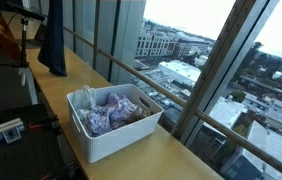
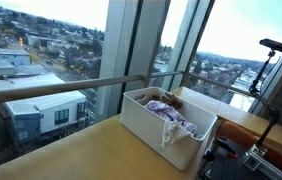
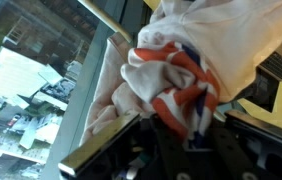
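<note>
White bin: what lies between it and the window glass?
A grey handrail runs between the white bin and the window glass, above a bare strip of the wooden counter. Both exterior views show it.

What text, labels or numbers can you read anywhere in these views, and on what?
None readable: the white cloth with red and blue markings shows blurred shapes, no letters I can make out; the white plastic bin is unmarked; the buildings outside are too small for any signs.
</note>
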You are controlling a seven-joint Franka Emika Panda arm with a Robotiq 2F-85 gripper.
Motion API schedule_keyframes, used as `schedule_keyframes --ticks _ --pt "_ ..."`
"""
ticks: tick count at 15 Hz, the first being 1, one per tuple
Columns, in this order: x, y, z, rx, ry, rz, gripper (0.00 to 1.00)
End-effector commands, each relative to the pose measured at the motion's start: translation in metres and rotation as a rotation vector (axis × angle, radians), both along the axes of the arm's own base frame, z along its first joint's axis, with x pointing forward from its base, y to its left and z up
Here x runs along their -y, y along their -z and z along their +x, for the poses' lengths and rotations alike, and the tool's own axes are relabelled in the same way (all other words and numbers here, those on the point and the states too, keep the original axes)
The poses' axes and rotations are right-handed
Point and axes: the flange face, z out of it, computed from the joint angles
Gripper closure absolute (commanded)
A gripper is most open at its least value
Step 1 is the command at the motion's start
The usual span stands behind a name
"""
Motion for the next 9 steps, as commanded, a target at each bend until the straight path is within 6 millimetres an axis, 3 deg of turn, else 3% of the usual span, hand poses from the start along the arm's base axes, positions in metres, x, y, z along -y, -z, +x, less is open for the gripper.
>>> schedule_keyframes --ticks 1,6,9 --pt "0.046 -0.011 0.038 -0.035 0.076 0.011 0.95" --pt "0.12 -0.035 0.067 -0.034 0.191 0.033 0.95" --pt "0.133 -0.027 0.07 -0.071 0.215 0.034 0.95"
